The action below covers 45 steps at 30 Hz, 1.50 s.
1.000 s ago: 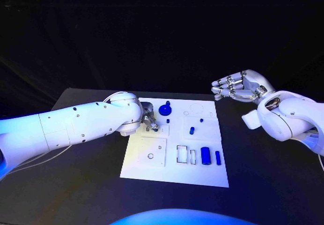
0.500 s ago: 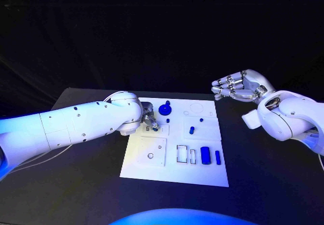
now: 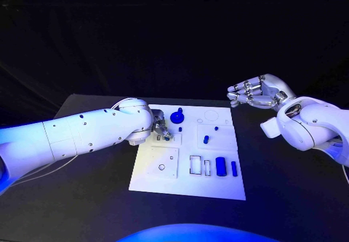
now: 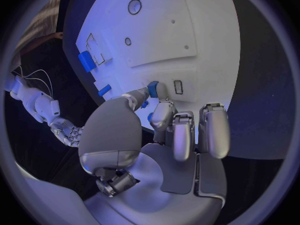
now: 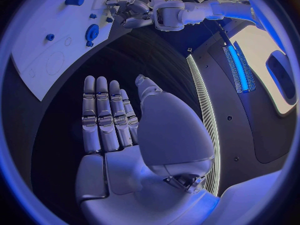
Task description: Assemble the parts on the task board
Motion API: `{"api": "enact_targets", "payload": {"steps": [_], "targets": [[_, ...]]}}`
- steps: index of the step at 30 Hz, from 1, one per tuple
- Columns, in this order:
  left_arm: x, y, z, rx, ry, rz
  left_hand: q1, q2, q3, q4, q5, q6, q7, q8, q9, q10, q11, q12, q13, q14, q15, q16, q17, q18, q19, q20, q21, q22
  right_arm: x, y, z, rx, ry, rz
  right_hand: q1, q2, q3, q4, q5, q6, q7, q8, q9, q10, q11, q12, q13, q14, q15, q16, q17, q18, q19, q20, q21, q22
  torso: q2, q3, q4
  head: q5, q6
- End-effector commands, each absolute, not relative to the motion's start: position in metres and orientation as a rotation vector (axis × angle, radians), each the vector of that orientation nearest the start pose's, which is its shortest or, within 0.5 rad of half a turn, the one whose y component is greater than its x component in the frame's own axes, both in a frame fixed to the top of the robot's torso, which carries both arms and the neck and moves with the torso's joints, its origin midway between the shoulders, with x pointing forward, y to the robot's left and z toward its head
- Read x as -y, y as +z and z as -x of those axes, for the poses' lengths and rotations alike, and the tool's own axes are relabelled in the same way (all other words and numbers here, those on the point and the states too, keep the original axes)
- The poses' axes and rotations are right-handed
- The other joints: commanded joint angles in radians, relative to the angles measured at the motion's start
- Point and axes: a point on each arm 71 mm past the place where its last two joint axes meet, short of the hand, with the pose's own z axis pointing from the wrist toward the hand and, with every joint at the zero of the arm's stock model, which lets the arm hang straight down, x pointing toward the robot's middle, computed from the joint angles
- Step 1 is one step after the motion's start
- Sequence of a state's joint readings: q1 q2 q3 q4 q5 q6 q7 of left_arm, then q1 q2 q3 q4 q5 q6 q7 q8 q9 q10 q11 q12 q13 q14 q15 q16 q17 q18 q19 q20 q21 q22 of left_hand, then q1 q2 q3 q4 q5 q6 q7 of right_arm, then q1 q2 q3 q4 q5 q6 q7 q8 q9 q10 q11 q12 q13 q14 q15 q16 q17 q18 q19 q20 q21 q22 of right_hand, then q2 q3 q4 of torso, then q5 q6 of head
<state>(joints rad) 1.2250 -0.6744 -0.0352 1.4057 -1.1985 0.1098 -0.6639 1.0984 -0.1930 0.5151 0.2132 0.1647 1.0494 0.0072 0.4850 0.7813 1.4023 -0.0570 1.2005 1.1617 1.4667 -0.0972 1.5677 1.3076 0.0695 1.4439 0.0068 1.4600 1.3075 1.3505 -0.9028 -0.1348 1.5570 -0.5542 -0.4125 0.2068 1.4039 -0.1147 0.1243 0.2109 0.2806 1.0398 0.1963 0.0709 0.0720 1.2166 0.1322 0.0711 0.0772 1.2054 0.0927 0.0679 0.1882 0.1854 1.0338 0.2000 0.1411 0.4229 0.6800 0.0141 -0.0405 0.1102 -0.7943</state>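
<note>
The white task board (image 3: 218,186) lies mid-table. My left hand (image 3: 161,129) hovers low over its upper left part and pinches a small blue part (image 4: 152,88) between thumb and a finger, close to a small rectangular slot (image 4: 178,87). On the board rest a blue round knob (image 3: 177,118), three small blue pegs (image 3: 216,128) (image 3: 206,139), a blue cylinder (image 3: 220,166) and a slim blue bar (image 3: 234,169). My right hand (image 3: 256,94) is raised beyond the board's far right corner, fingers close together and holding nothing; its bare palm (image 5: 134,150) faces the board.
The black table (image 3: 87,201) surrounds the board, with bare room in front and on both sides. Round recesses (image 3: 212,116) and rectangular slots (image 3: 195,165) mark the board. My left forearm (image 3: 80,133) crosses the table's left side.
</note>
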Motion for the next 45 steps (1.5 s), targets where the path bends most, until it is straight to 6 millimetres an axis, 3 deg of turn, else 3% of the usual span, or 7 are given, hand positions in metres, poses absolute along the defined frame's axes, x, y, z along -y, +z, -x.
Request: {"api": "enact_targets", "payload": {"steps": [1, 11, 24, 29, 34, 45], "targets": [[-0.175, -0.22, -0.503, -2.266, -0.21, 0.125, 0.002, 0.014, -0.029, 0.012, 0.004, 0.002, 0.004, -0.003, -0.002, 0.001, 0.003, 0.0, -0.001, 0.104, -0.008, 0.003, 0.263, -0.02, 0.006, 0.001, 0.004, 0.035, 0.225, -0.138, -0.493, -1.551, 1.179, -0.529, -0.013, -0.001, -0.006, 0.0, 0.005, -0.008, 0.001, -0.002, 0.0, -0.009, 0.001, -0.001, -0.002, -0.007, 0.003, -0.006, -0.002, -0.003, -0.001, 0.005, -0.007, -0.002, 0.0, 0.0005, 0.0, -0.001, 0.001], [-0.179, -0.219, -0.505, -2.253, -0.211, 0.146, -0.019, 0.022, -0.159, 0.072, 0.002, 0.007, 0.007, -0.005, -0.008, 0.0, 0.005, 0.002, 0.001, 0.104, -0.006, 0.003, 0.263, -0.02, 0.007, 0.002, 0.003, 0.036, 0.226, -0.138, -0.493, -1.552, 1.177, -0.531, -0.022, 0.001, -0.011, 0.001, 0.006, -0.01, 0.002, -0.002, 0.0, -0.011, 0.003, -0.001, -0.002, -0.012, 0.005, -0.006, -0.006, -0.003, -0.002, 0.006, -0.011, -0.008, -0.001, -0.0002, 0.0013, -0.001, 0.004], [-0.184, -0.208, -0.503, -2.223, -0.278, 0.239, -0.061, 0.047, -0.293, 0.078, 0.002, 0.005, 0.008, -0.01, -0.016, -0.006, 0.006, -0.006, -0.009, 0.104, -0.005, 0.003, 0.263, -0.019, 0.005, 0.002, 0.0, 0.033, 0.227, -0.138, -0.495, -1.551, 1.171, -0.534, -0.027, 0.002, -0.015, -0.001, 0.009, -0.011, 0.002, -0.002, 0.0, -0.012, 0.004, -0.001, -0.002, -0.018, 0.006, -0.007, -0.01, -0.004, -0.005, 0.008, -0.015, -0.014, -0.001, -0.0011, 0.0002, 0.001, 0.011], [-0.186, -0.198, -0.505, -2.213, -0.359, 0.348, -0.033, 0.053, -0.341, 0.077, 0.004, -0.015, 0.017, -0.022, -0.022, -0.042, 0.014, -0.064, -0.068, 0.104, 0.0, 0.003, 0.263, -0.013, -0.011, 0.004, -0.016, 0.004, 0.228, -0.139, -0.496, -1.549, 1.167, -0.536, -0.028, 0.002, -0.016, -0.001, 0.01, -0.011, 0.002, -0.002, 0.001, -0.012, 0.004, -0.001, -0.002, -0.019, 0.007, -0.007, -0.011, -0.004, -0.006, 0.008, -0.016, -0.015, 0.0, -0.0013, 0.0008, 0.004, 0.013], [-0.196, -0.182, -0.514, -2.196, -0.399, 0.43, -0.001, 0.063, -0.406, 0.078, 0.006, -0.049, 0.037, -0.05, -0.044, -0.117, 0.033, -0.181, -0.187, 0.104, 0.016, 0.003, 0.263, 0.002, -0.052, 0.014, -0.057, -0.067, 0.228, -0.141, -0.497, -1.553, 1.166, -0.539, -0.028, 0.003, -0.016, -0.001, 0.01, -0.011, 0.003, -0.002, 0.001, -0.012, 0.004, 0.0, -0.002, -0.019, 0.007, -0.007, -0.011, -0.004, -0.006, 0.009, -0.017, -0.016, -0.001, 0.0007, 0.0024, 0.008, 0.017], [-0.223, -0.173, -0.542, -2.139, -0.285, 0.416, 0.097, 0.087, -0.462, 0.077, 0.007, -0.076, 0.059, -0.096, -0.099, -0.163, 0.051, -0.247, -0.264, 0.104, 0.032, 0.003, 0.263, 0.007, -0.064, 0.027, -0.076, -0.091, 0.228, -0.143, -0.497, -1.558, 1.166, -0.54, -0.026, 0.004, -0.016, -0.004, 0.012, -0.012, 0.002, -0.002, 0.001, -0.012, 0.004, 0.0, -0.002, -0.021, 0.007, -0.006, -0.013, -0.003, -0.007, 0.009, -0.019, -0.019, -0.001, -0.0002, 0.0, 0.013, 0.027]]}}
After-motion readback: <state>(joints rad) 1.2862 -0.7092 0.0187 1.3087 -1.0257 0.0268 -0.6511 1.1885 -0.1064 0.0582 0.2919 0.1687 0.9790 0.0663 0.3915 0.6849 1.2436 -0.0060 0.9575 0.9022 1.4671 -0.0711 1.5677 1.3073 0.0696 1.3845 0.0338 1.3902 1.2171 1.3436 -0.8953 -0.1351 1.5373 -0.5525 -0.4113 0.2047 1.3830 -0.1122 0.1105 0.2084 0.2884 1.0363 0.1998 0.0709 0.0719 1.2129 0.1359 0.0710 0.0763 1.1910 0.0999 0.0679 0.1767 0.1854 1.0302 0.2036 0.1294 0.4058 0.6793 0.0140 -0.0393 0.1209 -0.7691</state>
